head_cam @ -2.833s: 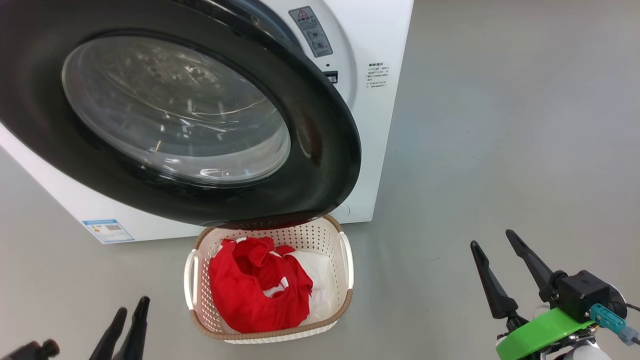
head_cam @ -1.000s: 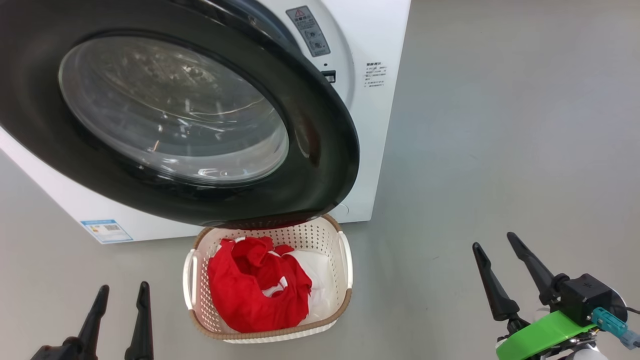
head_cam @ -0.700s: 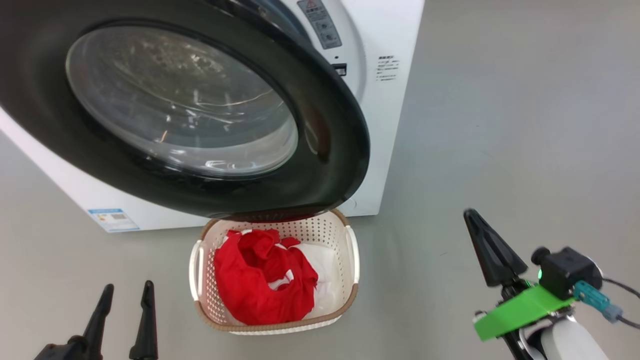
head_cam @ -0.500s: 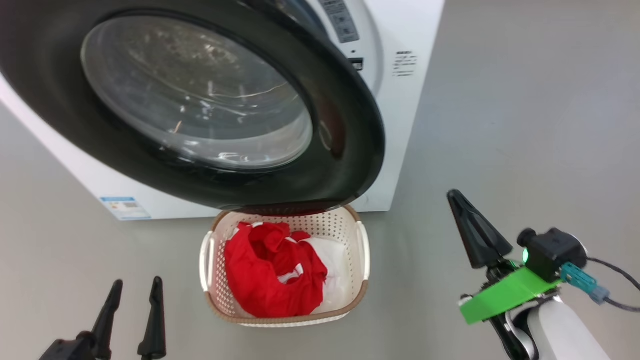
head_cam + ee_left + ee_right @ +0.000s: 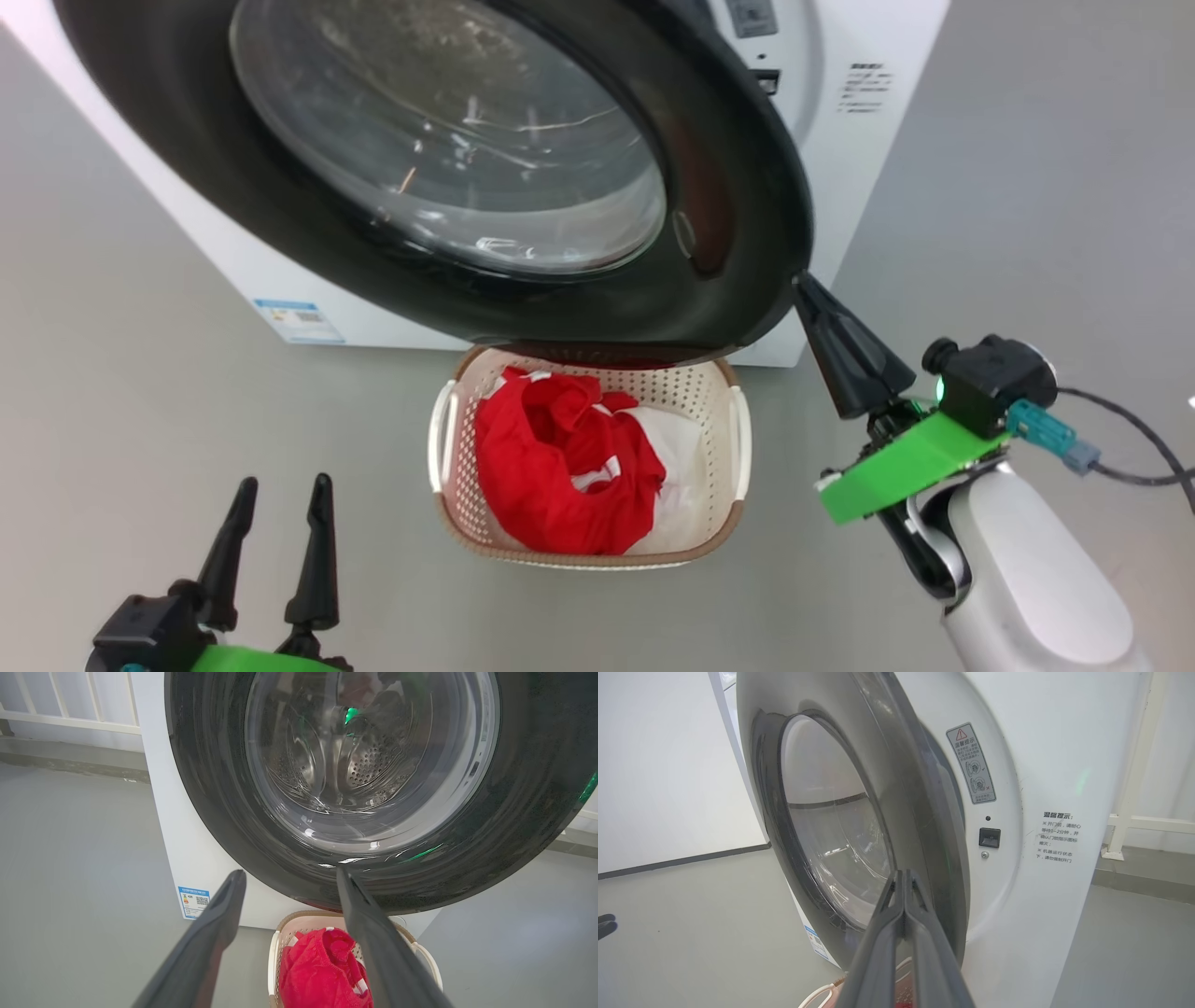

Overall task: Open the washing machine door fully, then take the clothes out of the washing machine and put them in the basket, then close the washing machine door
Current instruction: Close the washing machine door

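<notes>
a: well, the right claw [image 5: 810,297] just snapped narrow and rose beside the door [image 5: 738,205].
b: clothes [image 5: 551,476] lie in the basket [image 5: 597,560], so closing looks next. left claw [image 5: 285,485]?
a: wide, low, holding nothing.

The glossy black-rimmed round door [image 5: 738,187] is cut off by the head view's top edge and hides the far rim of the cream perforated basket [image 5: 464,495]. Print on the small blue label [image 5: 297,320] is unreadable.
</notes>
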Robot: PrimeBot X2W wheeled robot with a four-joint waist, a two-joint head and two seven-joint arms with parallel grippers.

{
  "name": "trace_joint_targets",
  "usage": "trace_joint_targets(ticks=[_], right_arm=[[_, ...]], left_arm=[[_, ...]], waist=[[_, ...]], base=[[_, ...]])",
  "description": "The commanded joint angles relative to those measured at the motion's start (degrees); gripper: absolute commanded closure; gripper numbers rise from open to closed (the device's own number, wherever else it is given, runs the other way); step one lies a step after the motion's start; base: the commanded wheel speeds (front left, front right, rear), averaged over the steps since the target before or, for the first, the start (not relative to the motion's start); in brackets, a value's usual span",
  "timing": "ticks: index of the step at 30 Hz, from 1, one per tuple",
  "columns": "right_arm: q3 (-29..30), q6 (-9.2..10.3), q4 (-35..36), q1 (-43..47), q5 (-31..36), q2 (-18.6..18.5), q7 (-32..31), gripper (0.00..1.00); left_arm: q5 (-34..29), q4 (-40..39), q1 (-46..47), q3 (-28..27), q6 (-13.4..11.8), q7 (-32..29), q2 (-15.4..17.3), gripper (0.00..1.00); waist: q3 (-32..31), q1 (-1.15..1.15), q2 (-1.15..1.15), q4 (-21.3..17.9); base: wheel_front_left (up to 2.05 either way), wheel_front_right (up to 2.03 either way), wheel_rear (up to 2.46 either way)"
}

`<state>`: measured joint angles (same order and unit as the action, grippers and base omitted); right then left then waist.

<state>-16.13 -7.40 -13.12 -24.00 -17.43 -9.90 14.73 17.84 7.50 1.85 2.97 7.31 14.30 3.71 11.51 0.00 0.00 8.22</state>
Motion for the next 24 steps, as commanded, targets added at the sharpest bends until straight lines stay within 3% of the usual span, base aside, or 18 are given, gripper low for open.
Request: trace_joint_targets(ticks=[1, 24], right_arm=[[-1.3, -0.09, 0.0, -2.6, -0.7, 0.4, 0.3, 1.0], [4.0, -0.09, -5.0, -14.5, -1.7, -0.6, 0.3, 1.0]], left_arm=[[0.5, -1.5, 2.1, -1.4, 0.2, 0.7, 0.6, 0.0], [2.1, -1.9, 6.4, 1.8, 0.2, 0.7, 1.3, 0.0]], waist=[[1.7, 0.0, 0.0, 1.8], [7.8, 0.0, 0.0, 4.8]], base=[[0.0, 0.0, 0.0], [0.0, 0.0, 0.0]])
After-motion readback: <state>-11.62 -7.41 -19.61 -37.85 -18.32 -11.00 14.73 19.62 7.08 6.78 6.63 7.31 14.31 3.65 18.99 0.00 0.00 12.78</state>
